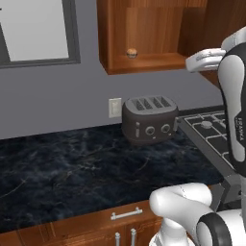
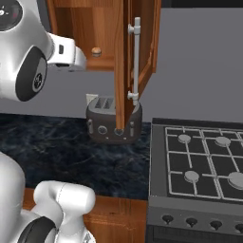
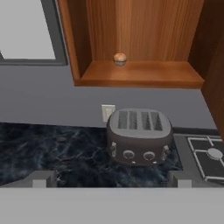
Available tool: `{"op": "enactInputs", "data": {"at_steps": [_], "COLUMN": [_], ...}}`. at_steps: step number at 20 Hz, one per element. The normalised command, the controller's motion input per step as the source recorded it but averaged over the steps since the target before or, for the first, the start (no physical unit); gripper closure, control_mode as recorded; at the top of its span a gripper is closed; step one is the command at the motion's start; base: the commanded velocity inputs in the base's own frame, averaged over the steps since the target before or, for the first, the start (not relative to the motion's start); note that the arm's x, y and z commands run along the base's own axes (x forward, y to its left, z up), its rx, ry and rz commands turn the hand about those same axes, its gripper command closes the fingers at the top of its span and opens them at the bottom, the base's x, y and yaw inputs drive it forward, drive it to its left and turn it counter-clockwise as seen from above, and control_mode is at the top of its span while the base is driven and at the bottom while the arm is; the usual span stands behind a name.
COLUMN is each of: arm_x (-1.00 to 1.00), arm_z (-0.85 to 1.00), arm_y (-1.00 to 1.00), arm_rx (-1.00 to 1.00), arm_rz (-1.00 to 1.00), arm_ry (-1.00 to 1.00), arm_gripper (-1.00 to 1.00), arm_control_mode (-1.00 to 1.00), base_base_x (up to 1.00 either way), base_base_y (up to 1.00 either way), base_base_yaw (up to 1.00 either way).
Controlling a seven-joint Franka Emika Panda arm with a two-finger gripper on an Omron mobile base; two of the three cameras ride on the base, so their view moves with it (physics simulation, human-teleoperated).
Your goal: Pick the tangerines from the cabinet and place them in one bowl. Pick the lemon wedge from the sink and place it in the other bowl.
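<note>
One tangerine, a small orange-tan ball with a paler top, sits at the back of the open shelf nook of the reddish-brown wall cabinet. My gripper is open and empty, its fingertips spread wide. It hangs in front of the nook, some way short of the tangerine and about level with the shelf. The bowls, the sink and the lemon wedge are out of view.
A dark four-slot toaster stands on the black marble counter under the nook. The cabinet door hangs open on the right. A gas stove lies right of the toaster, and a window to the left.
</note>
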Motion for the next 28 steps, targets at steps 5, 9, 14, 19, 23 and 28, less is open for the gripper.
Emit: {"op": "enactInputs", "data": {"at_steps": [5, 9, 14, 19, 23, 28], "arm_x": [0.27, 0.22, 0.28, 0.41, 0.43, 0.41], "arm_z": [-0.02, -0.10, -0.09, 0.00, 0.00, -0.01], "arm_y": [0.00, 0.00, 0.14, 0.18, 0.08, 0.00], "arm_rx": [-0.01, 0.00, 0.00, 0.00, 0.00, 0.00], "arm_rz": [0.01, 0.01, 0.00, 0.00, 0.00, 0.00], "arm_ry": [-0.11, -0.07, -0.03, -0.02, -0.01, 0.00], "arm_gripper": [-1.00, -1.00, -1.00, -1.00, -1.00, -1.00], "arm_control_mode": [-1.00, -1.00, -1.00, -1.00, -1.00, -1.00], "base_base_x": [0.00, 0.00, 0.00, 0.00, 0.00, 0.00], "base_base_y": [0.00, 0.00, 0.00, 0.00, 0.00, 0.00], "base_base_yaw": [0.00, 0.00, 0.00, 0.00, 0.00, 0.00]}}
